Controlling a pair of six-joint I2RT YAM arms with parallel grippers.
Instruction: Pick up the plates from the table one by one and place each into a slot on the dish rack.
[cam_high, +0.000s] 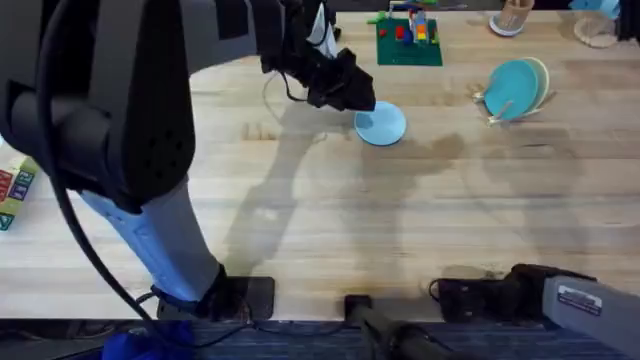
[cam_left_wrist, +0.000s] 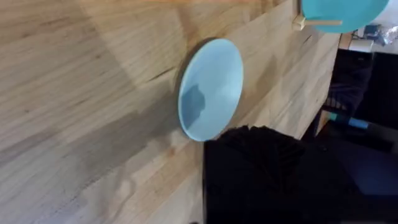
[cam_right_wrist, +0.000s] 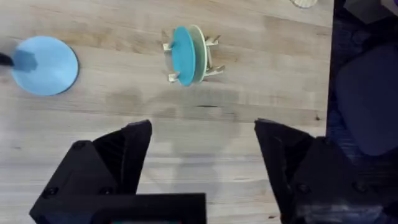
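Left arm stretched across the light wooden tabletop (cam_high: 300, 220); its gripper (cam_high: 345, 92), finger state indiscernible, hovers above the edge of the pale-blue round plastic plate (cam_high: 381, 124), lying flat left of the small wooden dish rack (cam_high: 497, 108). Probably light, stiff, slippery: pinch its rim. Right gripper (cam_right_wrist: 202, 155) parked, fingers apart.

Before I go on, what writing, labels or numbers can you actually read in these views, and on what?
No text can be read.
White label on the right arm, near its base: dark print, too small to read.
Coloured blocks at the table's left edge: markings too blurred to read.
Pale blue plate, teal plate, rack: no markings visible.
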